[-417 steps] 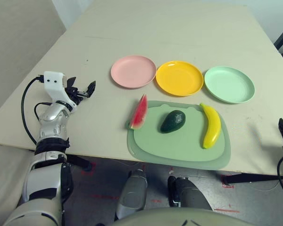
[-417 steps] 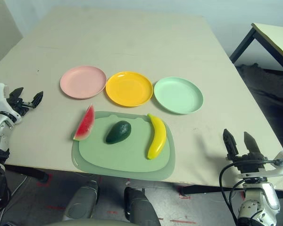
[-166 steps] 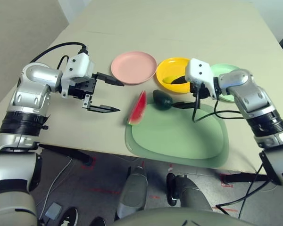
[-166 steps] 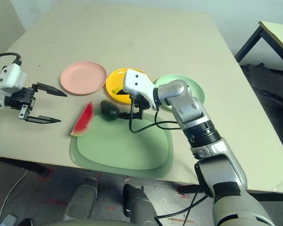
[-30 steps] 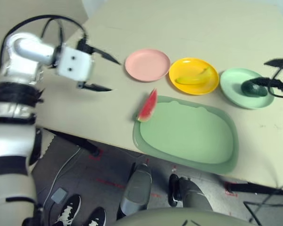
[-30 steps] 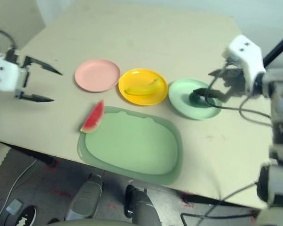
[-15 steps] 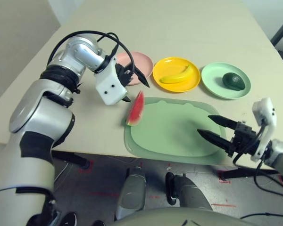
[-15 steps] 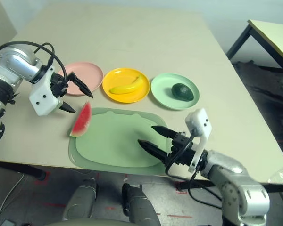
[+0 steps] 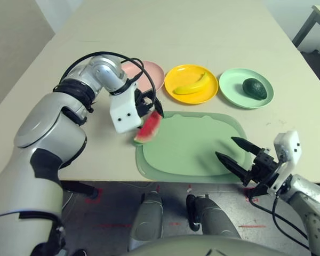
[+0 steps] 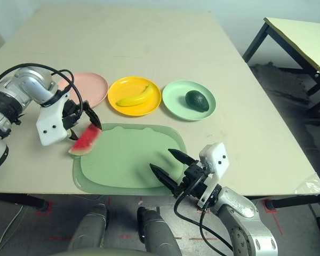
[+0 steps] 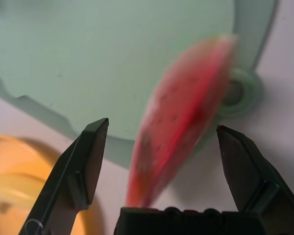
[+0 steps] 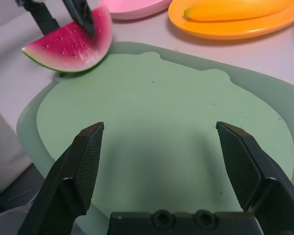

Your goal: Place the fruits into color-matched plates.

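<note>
The left gripper (image 9: 149, 109) is spread wide, one black finger on each side of the watermelon wedge (image 9: 148, 128), not squeezing it. The wedge is red with a thin green rind and sits on the corner of the smooth pale green mat (image 9: 192, 144). Just past this gripper is the round pink plate (image 10: 93, 88). The curved banana (image 10: 133, 97) lies in the shiny yellow-orange plate (image 10: 122, 85). The dark avocado (image 10: 196, 100) lies in the mint green plate (image 10: 173, 93). The right gripper (image 10: 168, 165) is open above the mat's bare right part.
</note>
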